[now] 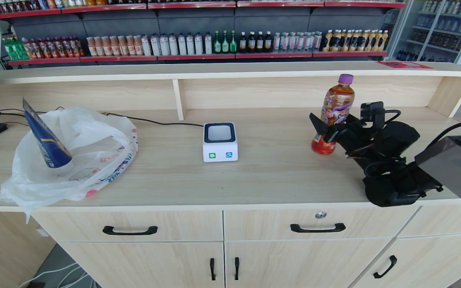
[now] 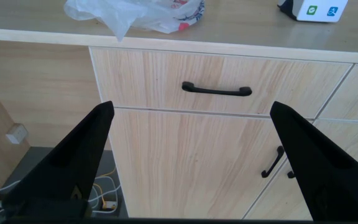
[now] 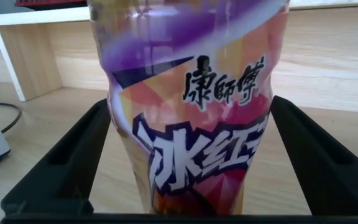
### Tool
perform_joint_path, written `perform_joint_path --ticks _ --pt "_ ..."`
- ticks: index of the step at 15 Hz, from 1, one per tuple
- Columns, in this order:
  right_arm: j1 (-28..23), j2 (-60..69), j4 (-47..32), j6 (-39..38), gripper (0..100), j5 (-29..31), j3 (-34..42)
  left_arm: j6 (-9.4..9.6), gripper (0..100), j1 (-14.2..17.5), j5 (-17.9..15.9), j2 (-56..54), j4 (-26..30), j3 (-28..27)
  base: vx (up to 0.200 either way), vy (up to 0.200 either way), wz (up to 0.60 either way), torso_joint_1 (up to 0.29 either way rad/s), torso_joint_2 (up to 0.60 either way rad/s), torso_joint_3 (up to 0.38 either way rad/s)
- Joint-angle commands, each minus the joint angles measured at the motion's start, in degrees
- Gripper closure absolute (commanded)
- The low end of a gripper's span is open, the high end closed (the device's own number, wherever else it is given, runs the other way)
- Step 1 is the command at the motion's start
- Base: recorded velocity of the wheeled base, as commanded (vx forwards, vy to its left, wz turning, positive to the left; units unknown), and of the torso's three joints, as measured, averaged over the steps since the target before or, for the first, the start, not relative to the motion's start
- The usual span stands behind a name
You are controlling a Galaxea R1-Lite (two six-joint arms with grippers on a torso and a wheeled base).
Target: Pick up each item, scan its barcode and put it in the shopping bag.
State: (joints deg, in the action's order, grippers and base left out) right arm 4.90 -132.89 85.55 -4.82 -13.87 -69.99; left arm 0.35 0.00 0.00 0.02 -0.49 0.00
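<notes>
We find the bottle (image 1: 336,108) standing upright on the right part of the counter (image 1: 270,176), purple cap up, orange drink inside, with a printed label around it. In the right wrist view the bottle (image 3: 197,124) stands between the two black fingers (image 3: 73,162), one on each side of its lower body.

The right gripper (image 1: 328,134) is level with the bottle's lower half and straddles it. Its jaws are spread wide. We cannot tell whether either finger touches the label. The bottle's base rests on the counter.

The scanner (image 1: 219,142), a small white box with a grey window on top, sits near the middle of the counter, well apart from the bottle and to the robot's left of it. A black cable (image 1: 154,121) runs from it along the counter toward the far left.

The shopping bag (image 1: 94,152), white plastic with a printed pattern, lies crumpled on the left end of the counter, and part of it hangs over the front edge. A blue tube (image 1: 46,140) stands tilted in it, cap end down.

The left gripper (image 2: 191,107) is below counter level, facing the cabinet front and a black drawer handle (image 2: 216,90). Its jaws are spread and hold nothing. The bag's edge (image 2: 135,12) and the scanner (image 2: 316,9) show above it.

Shelves of drinks (image 1: 214,42) line the wall behind the counter.
</notes>
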Motion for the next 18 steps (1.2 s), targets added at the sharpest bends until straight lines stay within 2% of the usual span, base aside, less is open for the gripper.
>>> perform_joint_path --ticks 1,5,15,16,18 --pt "0.0 0.0 -1.1 0.0 0 0.0 -1.8 0.00 0 0.0 0.0 0.0 0.0 0.0 0.000 0.000 0.00 0.000 0.00 0.000" --pt "0.4 0.4 -5.7 -0.2 0 0.2 -5.1 0.00 0 0.0 0.0 0.0 0.0 0.0 0.000 0.000 0.00 0.000 0.00 0.000" --pt "0.5 0.5 -5.0 -0.7 0 0.2 -3.9 -0.09 0 0.0 0.0 0.0 0.0 0.0 0.000 0.000 0.00 0.000 0.00 0.000" --pt "0.5 0.6 -5.0 -0.9 100 0.2 -3.9 -0.09 0 0.0 0.0 0.0 0.0 0.0 0.000 0.000 0.00 0.000 0.00 0.000" --pt "0.4 0.5 -4.4 -1.0 100 0.2 -3.9 -0.09 0 0.0 0.0 0.0 0.0 0.0 0.000 0.000 0.00 0.000 0.00 0.000"
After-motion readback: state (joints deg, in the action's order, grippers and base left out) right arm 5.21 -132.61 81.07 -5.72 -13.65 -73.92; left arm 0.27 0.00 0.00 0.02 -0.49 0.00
